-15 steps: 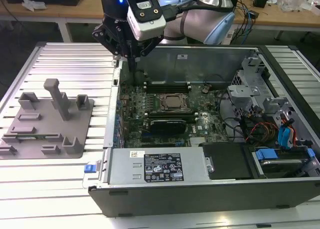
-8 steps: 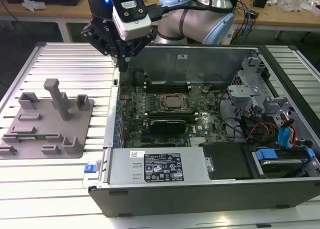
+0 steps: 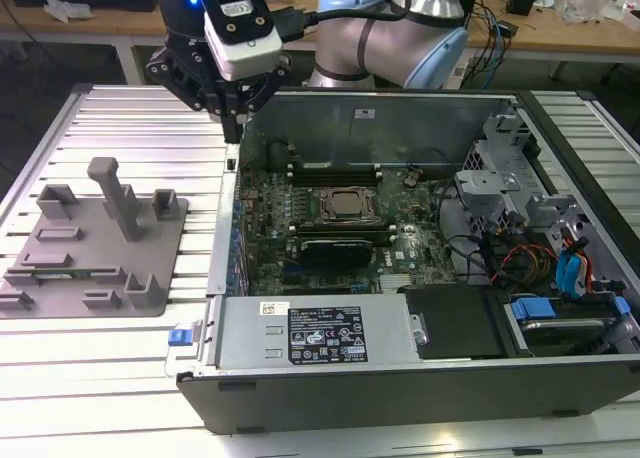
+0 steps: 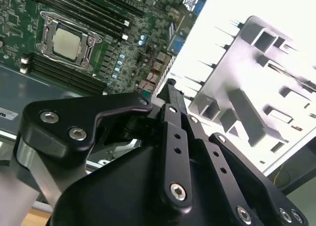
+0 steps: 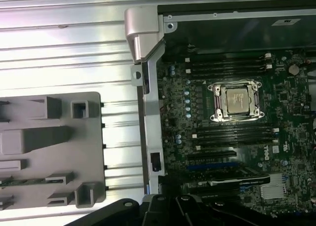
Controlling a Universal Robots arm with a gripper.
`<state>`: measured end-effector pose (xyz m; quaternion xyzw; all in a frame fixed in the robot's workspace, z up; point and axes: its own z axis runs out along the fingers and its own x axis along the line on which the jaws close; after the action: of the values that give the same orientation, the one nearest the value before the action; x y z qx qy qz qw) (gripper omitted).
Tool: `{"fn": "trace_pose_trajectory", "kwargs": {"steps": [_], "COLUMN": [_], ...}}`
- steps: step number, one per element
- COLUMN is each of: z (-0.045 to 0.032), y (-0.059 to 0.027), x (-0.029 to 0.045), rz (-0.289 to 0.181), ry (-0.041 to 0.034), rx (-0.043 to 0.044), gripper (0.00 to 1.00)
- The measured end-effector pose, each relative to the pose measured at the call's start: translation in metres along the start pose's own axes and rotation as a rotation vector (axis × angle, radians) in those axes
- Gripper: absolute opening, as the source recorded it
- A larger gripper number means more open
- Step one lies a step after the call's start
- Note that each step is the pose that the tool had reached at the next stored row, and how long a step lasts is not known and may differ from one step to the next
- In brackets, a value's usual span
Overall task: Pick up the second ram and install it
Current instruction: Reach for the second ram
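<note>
A ribbed metal table carries a grey tray beside an open computer case.

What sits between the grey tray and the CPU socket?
In the first wrist view: bare ribbed table, the case's side wall, then motherboard.

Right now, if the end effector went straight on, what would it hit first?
The end effector would likely meet the computer case's side wall, beside the motherboard, though depth is unclear.

- Rear: I see a wooden workbench carrying loose cables and standing on a white frame.
- Foreground: a ribbed aluminium table; bright light washes its slats white in my first wrist view.
</note>
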<state>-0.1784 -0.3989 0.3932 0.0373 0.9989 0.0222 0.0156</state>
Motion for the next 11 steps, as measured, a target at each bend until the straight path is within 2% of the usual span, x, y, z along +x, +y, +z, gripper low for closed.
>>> {"fn": "trace_pose_trajectory", "kwargs": {"steps": [8,11], "z": [-0.0006,-0.0009], "y": [-0.0013,-0.0020], "x": [0.0178,0.0272], "rz": [0.000,0.000], "ry": [-0.0045,-0.0070], "rx": [-0.0003,-0.0005], "gripper": [0.08,0.08]}}
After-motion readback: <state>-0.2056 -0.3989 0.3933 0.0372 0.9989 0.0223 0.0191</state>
